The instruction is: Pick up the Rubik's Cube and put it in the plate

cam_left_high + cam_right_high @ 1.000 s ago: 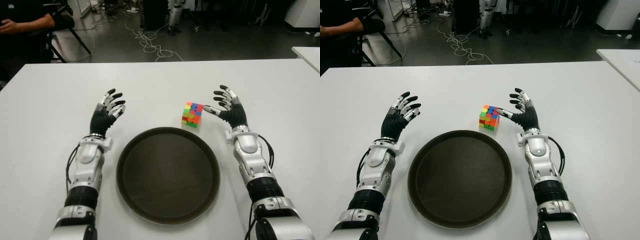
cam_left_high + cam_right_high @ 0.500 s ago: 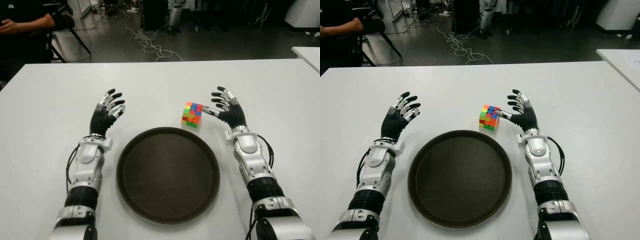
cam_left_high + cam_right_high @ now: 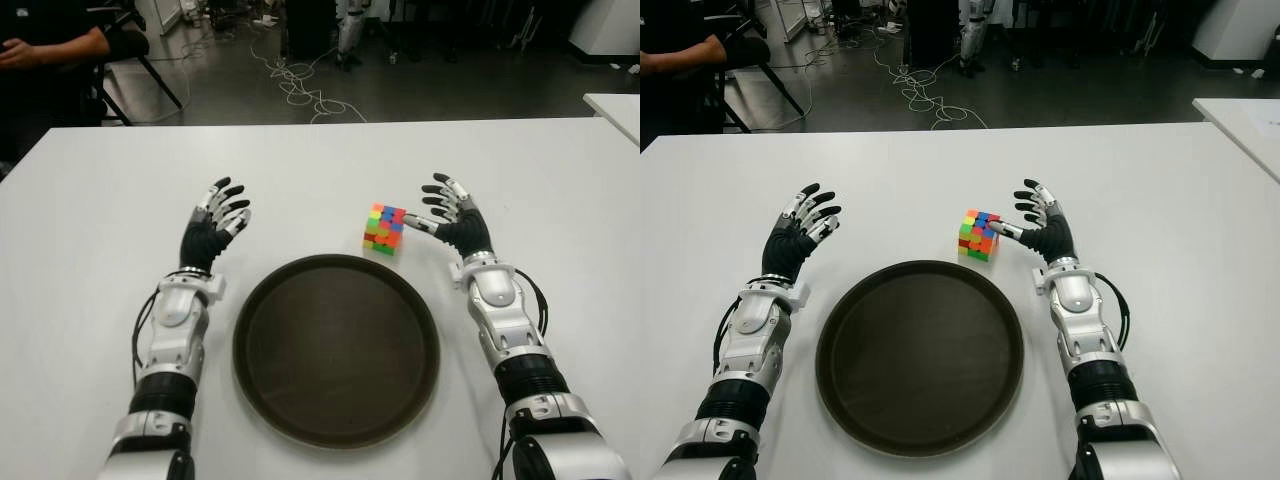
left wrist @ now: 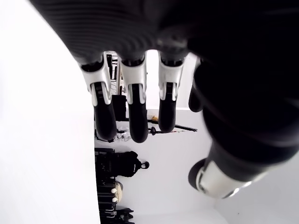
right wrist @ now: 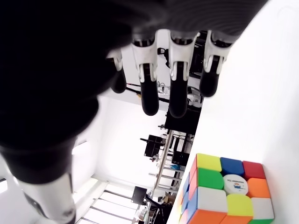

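The cube (image 3: 384,228) sat on the white counter (image 3: 90,220), just past the plate (image 3: 336,349) rim at about its 1 o'clock, not yet lifted. The right hand (image 3: 447,212) stood just beside the cube at its 3 o'clock, fingers spread wide and holding nothing, thumb reaching toward the cube's near face; whether it touched could not be told. That posture looked like the set-up for a side grasp, with room left for the fingers to close around the cube. The left hand (image 3: 214,225) showed at the plate's 10 o'clock, fingers loosely open and empty, apparently kept aside so the plate stayed clear for the drop.
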Motion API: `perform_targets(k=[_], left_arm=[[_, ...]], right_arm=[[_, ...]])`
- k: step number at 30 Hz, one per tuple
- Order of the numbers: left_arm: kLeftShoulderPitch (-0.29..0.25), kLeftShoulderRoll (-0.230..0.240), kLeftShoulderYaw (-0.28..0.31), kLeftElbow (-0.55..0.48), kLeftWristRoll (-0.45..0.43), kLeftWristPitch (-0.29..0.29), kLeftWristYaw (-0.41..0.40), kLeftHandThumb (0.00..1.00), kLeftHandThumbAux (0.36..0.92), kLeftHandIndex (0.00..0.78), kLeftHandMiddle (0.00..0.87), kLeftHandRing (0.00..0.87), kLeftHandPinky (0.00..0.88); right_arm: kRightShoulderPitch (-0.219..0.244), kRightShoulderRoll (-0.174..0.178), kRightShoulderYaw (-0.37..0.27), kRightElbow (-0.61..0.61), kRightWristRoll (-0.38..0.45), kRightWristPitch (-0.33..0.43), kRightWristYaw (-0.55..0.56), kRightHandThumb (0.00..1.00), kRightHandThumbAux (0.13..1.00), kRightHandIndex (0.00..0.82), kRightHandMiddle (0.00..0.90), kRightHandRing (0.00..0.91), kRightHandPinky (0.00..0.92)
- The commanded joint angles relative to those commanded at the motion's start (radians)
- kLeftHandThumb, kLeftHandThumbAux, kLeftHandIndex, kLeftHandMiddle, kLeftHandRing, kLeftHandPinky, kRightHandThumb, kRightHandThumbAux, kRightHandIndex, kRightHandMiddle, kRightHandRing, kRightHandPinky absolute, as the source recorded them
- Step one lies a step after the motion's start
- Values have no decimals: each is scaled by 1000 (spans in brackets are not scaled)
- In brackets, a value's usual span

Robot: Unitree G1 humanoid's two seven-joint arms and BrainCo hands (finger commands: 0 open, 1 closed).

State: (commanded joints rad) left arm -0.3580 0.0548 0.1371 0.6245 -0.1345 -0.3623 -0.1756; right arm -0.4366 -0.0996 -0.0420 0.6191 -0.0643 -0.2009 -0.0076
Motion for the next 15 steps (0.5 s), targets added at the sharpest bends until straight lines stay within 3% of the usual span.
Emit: perform_targets(k=[15], left_arm=[[5,-3,3,-6,-3,5,0,160,772,123,202,226,260]], right_arm=[[4,1,1,-7,-5,0,-1,0,798,157,246,237,228]])
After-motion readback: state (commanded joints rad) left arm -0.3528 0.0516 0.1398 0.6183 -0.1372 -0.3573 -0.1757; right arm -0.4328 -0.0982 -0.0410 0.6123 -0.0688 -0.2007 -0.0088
